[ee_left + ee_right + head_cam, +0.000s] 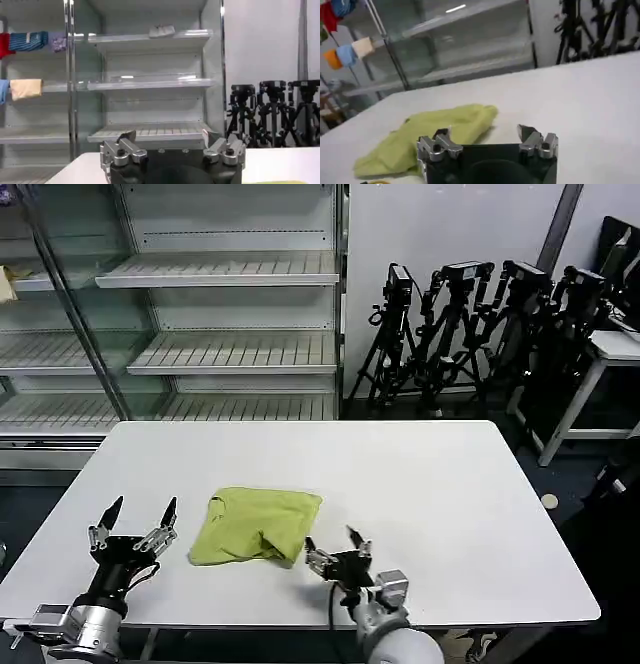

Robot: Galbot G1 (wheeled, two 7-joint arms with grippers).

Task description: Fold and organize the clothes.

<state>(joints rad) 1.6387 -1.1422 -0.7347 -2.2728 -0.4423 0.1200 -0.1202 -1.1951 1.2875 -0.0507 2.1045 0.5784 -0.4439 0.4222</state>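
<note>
Both grippers open, empty, shirt folded on table.
Right gripper [331, 545] spread just beside shirt [256, 527] near front edge; left gripper [139, 515] wide open left of it, apart, over white table [450, 484].

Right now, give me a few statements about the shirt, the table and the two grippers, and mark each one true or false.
1. The shirt lies on the white table. True.
2. The left gripper is shut on the shirt. False: it is open, off to the shirt's left, holding nothing.
3. The right gripper is open near the shirt's right edge, close to the table's front. True.
4. The shirt is spread out flat with both sleeves stretched out. False: it lies bunched into a rumpled, roughly folded heap.
5. The shirt sits on a shelf of the rack behind the table. False: it lies on the table.
</note>
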